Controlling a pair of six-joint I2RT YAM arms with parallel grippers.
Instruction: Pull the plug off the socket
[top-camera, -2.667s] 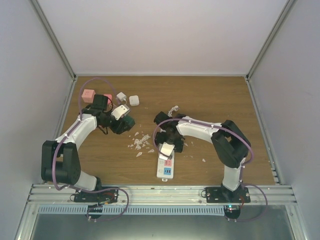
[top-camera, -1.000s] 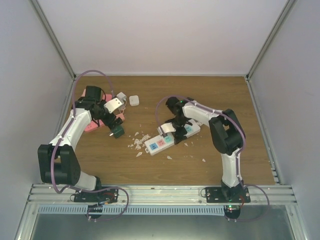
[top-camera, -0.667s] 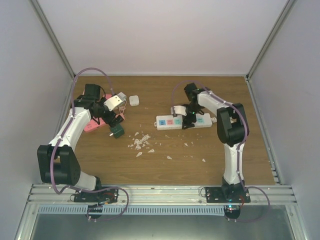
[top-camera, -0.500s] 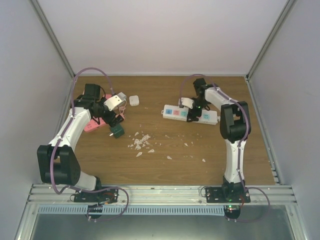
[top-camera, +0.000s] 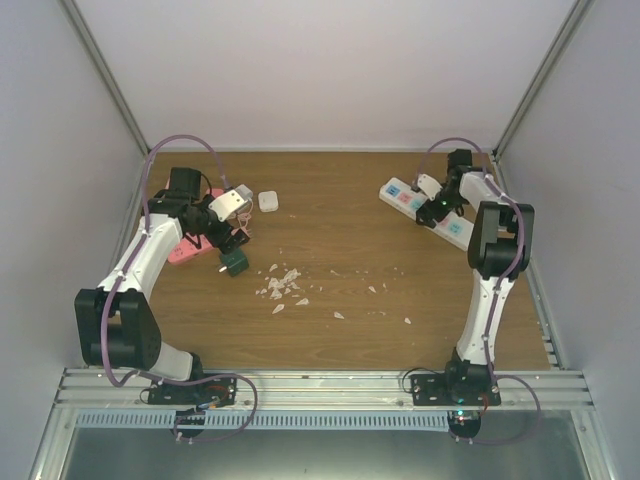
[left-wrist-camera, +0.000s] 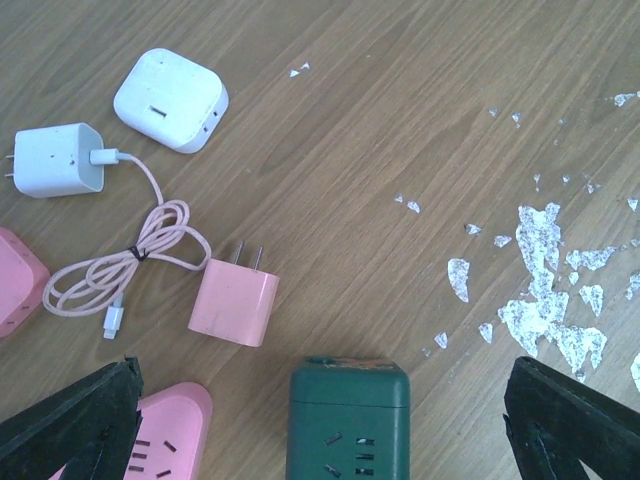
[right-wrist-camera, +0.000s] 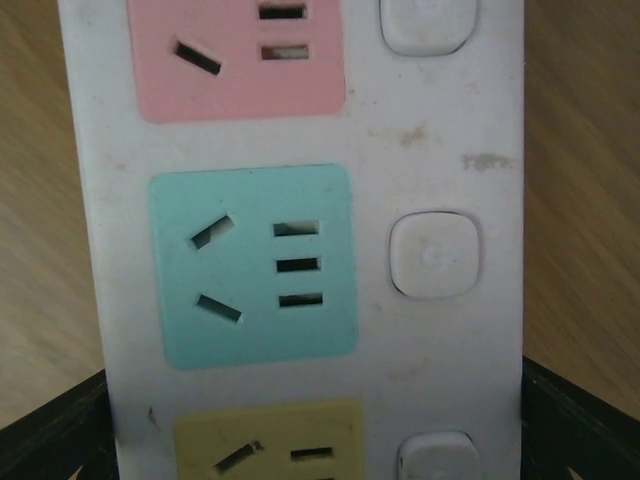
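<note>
Since the earlier frames, the socket has been carried from the middle of the worktop to its far right corner. It is now seen at a slant close to the right wall; whether it rests on the wood cannot be told. It is clamped across its width by the right claw, whose dark fingers are pressed against both long sides. In the right wrist view, pink, blue and yellow outlet faces are shown, each beside a white button.

The left claw is held wide apart over the far left of the worktop, above a dark green cube socket. Beyond the cube are laid a pink charger with two prongs, a coiled pink cable plugged into a white charger, and a white square adapter. A pink socket block is partly seen beside the cube. White flakes are scattered mid-worktop.
</note>
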